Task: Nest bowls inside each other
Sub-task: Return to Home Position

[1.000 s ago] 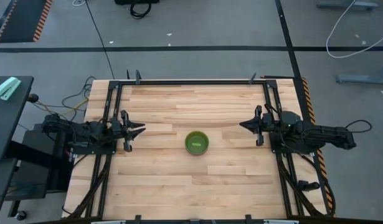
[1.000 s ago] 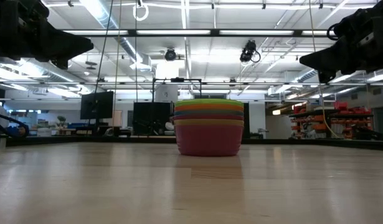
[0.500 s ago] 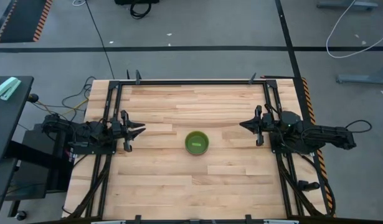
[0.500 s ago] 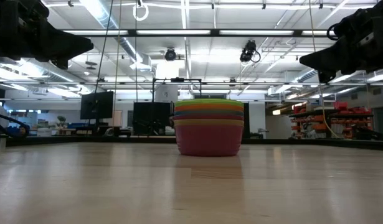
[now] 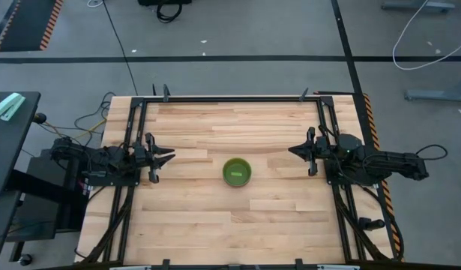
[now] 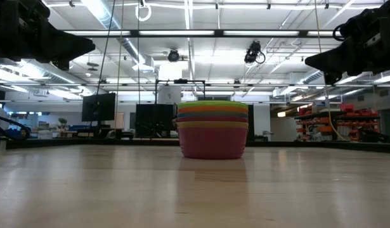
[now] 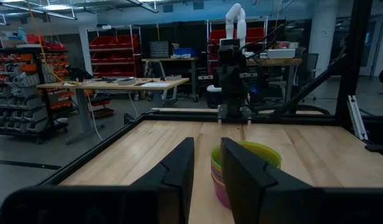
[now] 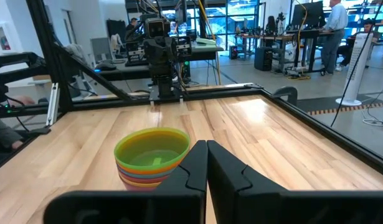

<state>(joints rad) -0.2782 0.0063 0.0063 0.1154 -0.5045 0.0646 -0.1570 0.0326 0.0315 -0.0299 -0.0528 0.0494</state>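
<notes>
The bowls [image 5: 237,172] stand nested in one stack at the table's middle. The green bowl is on top and the pink-red bowl [image 6: 212,144] at the bottom rests by its base on the wood. The low view shows yellow, orange and purple rims between them. My left gripper [image 5: 172,157] hovers at the table's left side and points at the stack [image 7: 244,163], its fingers a narrow gap apart [image 7: 207,165]. My right gripper [image 5: 290,150] hovers at the right side, also facing the stack [image 8: 151,155], with its fingers closed together [image 8: 207,152]. Neither touches a bowl.
Black frame rails [image 5: 230,98] run along the table's far edge and both sides behind the arms. Bare wood [image 5: 237,225] surrounds the stack on every side. A person [image 8: 334,12] stands far off in the room beyond the table.
</notes>
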